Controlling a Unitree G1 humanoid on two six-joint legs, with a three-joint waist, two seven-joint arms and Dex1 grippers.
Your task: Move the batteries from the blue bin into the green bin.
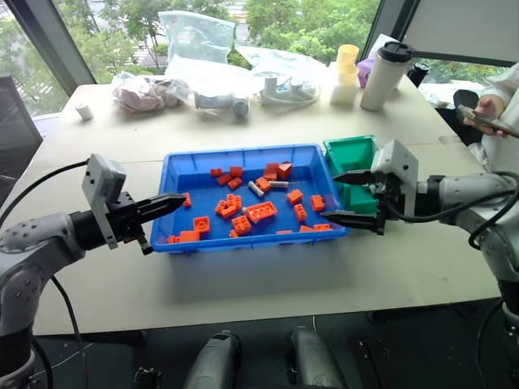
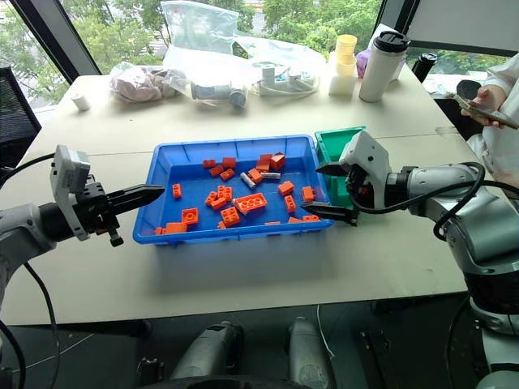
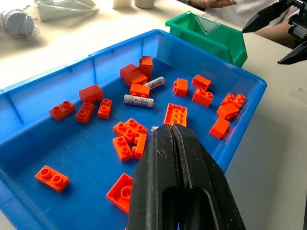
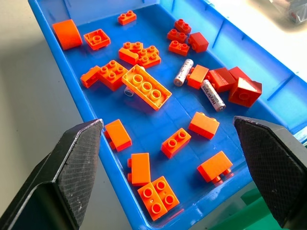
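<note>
Outward from the grasping ends: the left gripper (image 1: 180,199) had its jaws pressed together with nothing between them, and it hung just off the left end of the blue bin (image 1: 195,164), pointing in over the rim. The right gripper (image 1: 350,197) had its jaws spread wide apart and empty; it sat at the bin's right end, in front of the green bin (image 1: 350,151), one jaw level with the green box and the other nearer the blue tray's front corner.

Between the two grippers the blue bin lay on the pale surface (image 1: 243,284), scattered with orange bricks (image 1: 260,212). Two batteries (image 4: 212,95) rested on the tray floor toward its far right part, close to each other among the bricks; one lay beside a small brick, the other beside a cluster of darker orange blocks. The green bin stood against the blue bin's far right corner, touching or nearly touching it; I could not make out anything inside it.

Farther back on the surface stood a white tumbler (image 1: 384,75) with a dark lid, a stack of yellow cups (image 1: 345,73) and several clear plastic bags (image 1: 198,36). A person's hand (image 1: 487,107) holding a phone showed at the right edge.
</note>
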